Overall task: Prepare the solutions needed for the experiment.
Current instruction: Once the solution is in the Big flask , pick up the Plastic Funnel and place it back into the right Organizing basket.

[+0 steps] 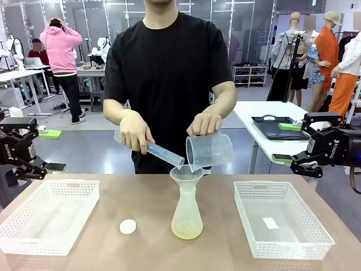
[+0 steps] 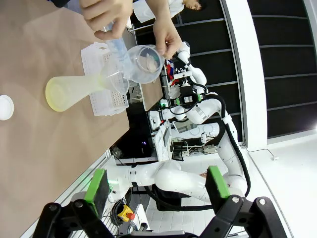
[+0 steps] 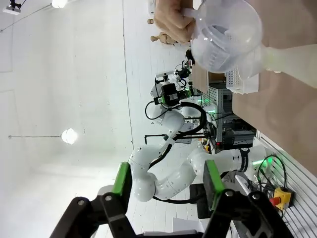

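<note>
- Solution (image 1: 186,228) is a thin pale yellow layer at the bottom of the flask (image 1: 186,210). The flask stands mid-table, near edge, between the two baskets.
- From my left wrist cam I get the same yellow puddle (image 2: 57,94) in the flask base, lying sideways in that view.
- A funnel (image 1: 186,176) sits in the flask neck. The person at the far side has one hand (image 1: 135,131) tipping a cylinder (image 1: 162,152) at it and the other hand (image 1: 204,123) tipping a beaker (image 1: 210,149) over it. Both spouts are right at the funnel rim.
- Left gripper (image 1: 53,151) hangs off the table's left edge, well apart from the flask. Its fingers are spread wide with nothing between them, which the wrist cam (image 2: 156,183) also shows.
- Right gripper (image 1: 287,143) hangs off to the right past the right basket (image 1: 243,210), also well apart from the flask. On its own cam (image 3: 167,179) the pads are apart and empty.
- So the solution is dead centre between my two grippers and neither one touches anything.
- The left basket (image 1: 17,224) is on the near left, and a small white round cap (image 1: 128,227) lies on the table (image 1: 141,257) just left of the flask.
</note>
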`<state>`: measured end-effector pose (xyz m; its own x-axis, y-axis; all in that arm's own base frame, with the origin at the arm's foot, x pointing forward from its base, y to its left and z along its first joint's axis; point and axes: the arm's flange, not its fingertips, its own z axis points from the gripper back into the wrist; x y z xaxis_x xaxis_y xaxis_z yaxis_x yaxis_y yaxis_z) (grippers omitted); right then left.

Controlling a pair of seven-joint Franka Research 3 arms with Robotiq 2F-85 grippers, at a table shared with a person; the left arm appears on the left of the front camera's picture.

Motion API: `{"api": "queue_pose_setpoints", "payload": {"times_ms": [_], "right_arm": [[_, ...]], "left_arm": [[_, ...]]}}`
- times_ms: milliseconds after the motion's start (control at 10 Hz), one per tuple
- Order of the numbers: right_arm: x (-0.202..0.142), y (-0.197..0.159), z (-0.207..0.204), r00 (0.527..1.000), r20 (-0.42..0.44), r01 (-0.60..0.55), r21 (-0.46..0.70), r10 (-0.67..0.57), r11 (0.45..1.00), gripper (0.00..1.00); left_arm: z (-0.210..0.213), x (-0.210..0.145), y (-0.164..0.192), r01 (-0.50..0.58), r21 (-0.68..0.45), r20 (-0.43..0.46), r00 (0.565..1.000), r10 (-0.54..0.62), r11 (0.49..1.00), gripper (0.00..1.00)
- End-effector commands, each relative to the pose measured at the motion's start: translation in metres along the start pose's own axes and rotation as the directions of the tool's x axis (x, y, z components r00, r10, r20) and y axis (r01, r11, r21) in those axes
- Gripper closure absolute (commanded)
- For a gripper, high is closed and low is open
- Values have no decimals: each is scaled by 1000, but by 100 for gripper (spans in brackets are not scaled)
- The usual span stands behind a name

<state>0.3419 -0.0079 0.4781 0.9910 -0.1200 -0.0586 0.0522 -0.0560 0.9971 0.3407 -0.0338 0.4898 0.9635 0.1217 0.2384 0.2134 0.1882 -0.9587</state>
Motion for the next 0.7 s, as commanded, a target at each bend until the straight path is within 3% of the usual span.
{"api": "queue_pose_setpoints", "payload": {"times_ms": [0,600], "right_arm": [[0,2,0,1000,1,14,2,-14,1000,27],[0,2,0,1000,1,14,2,-14,1000,27]], "left_arm": [[-1,1,-3,0,-24,4,1000,0,1000,0],[-1,1,-3,0,-24,4,1000,0,1000,0]]}}
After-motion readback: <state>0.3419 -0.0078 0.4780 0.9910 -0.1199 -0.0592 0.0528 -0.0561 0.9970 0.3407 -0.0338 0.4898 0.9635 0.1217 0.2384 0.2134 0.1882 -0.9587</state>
